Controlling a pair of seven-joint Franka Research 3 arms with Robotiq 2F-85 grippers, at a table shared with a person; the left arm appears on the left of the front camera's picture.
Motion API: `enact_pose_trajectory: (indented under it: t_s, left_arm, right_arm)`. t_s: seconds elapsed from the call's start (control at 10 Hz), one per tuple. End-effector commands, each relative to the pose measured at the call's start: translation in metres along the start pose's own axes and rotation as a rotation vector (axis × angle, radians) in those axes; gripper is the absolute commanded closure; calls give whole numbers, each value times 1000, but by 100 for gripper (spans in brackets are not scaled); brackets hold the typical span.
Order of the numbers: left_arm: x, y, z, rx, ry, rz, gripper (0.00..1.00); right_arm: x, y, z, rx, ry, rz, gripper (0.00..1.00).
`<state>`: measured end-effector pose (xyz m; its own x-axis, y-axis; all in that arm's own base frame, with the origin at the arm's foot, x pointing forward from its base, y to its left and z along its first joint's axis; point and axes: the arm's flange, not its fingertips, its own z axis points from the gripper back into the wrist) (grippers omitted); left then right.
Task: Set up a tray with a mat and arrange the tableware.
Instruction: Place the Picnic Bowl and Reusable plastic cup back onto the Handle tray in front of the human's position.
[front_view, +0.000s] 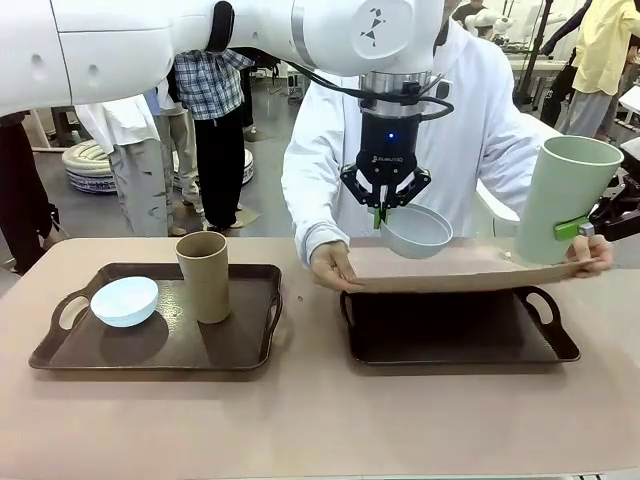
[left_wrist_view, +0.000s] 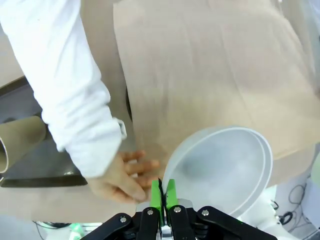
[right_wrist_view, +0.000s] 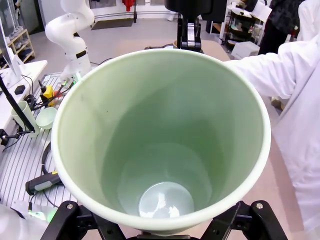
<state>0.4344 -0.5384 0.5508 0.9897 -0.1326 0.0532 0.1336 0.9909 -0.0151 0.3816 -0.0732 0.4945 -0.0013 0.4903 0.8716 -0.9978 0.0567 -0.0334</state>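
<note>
Beige counter (front_view: 300, 420) runs across the front view, with people standing in the workshop beyond its far edge. Toward the counter's left edge sits a dark brown tray (front_view: 250, 355) holding a light blue bowl (front_view: 124, 300) and, just beside it, an upright tan-brown cup (front_view: 204, 276). A second dark tray (front_view: 455, 340) lies toward the right edge. A person in a white coat (front_view: 470, 120) holds a tan mat (front_view: 460, 270) flat just above this tray, one hand (front_view: 333, 265) at each end. Over the mat hangs the left claw (front_view: 386, 210), pinching the rim of a tilted greyish white bowl (front_view: 416, 231). At the right edge the right claw (front_view: 585, 227) grips a pale green cup (front_view: 565, 198), lifted clear and leaning slightly.

From the left wrist, the green pads (left_wrist_view: 156, 192) press together on the greyish white bowl's rim, the mat spreads beneath it, and the person's fingers rest on the mat's edge just beside the pads. The tan-brown cup shows at the picture's left.

From the right wrist, the pale green cup's open mouth faces the camera, with the claw's black links clamped around it at the bottom.
</note>
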Motion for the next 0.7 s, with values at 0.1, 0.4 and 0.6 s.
enact_pose_trajectory:
  t_s: [0.1, 0.4, 0.6]
  left_arm:
    - [0, 0, 2, -3, -4, -12, 100]
    - [0, 0, 2, -3, -4, -12, 100]
    - [0, 0, 2, -3, -4, -12, 100]
  right_arm:
    - [0, -2, 0, 0, 3, 0, 77]
    - [0, -2, 0, 0, 3, 0, 77]
    - [0, -2, 0, 0, 3, 0, 77]
